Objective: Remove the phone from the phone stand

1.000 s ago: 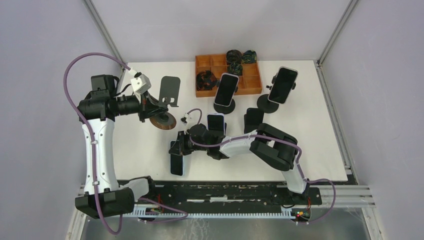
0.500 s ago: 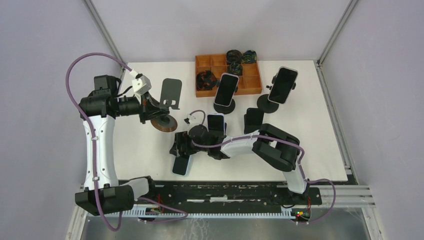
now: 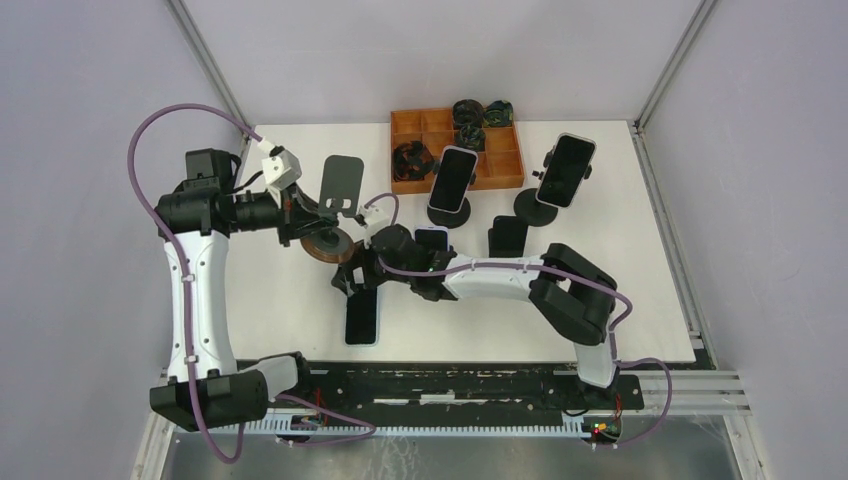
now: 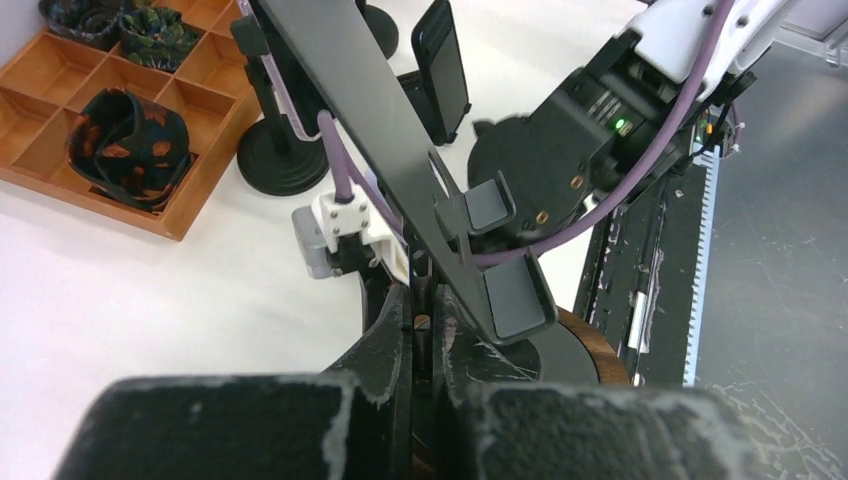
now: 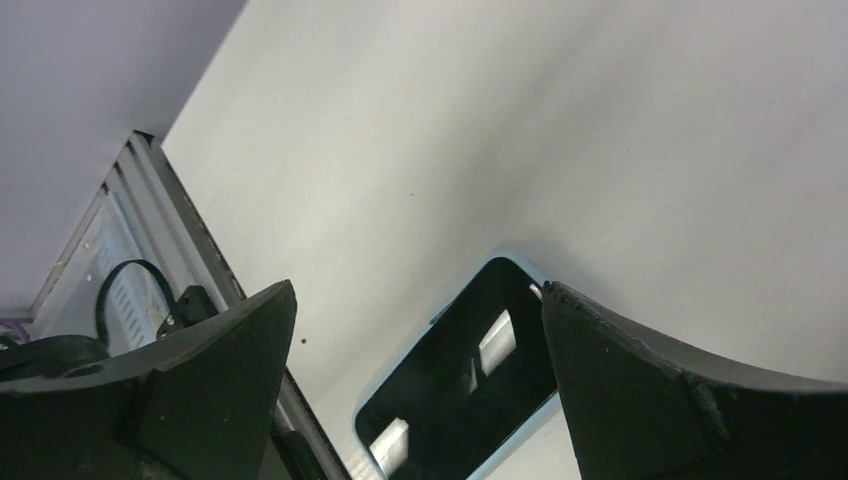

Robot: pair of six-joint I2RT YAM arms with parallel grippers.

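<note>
A phone in a pale blue case lies flat, screen up, on the white table near the front edge; it also shows in the right wrist view. My right gripper hangs just behind and above it, open, with nothing between its fingers. The emptied phone stand, a black plate on a wood-rimmed round base, stands to the left. My left gripper is shut on the stand's stem below the plate.
A wooden tray with dark rolled items sits at the back. Two phones on stands are in front of it, and a third phone and a dark stand lie beside my right arm. The metal rail borders the front.
My right gripper opened and let go of the phone, which now lies on the table. The right arm then pulled back toward the stand. The left arm barely moved.
</note>
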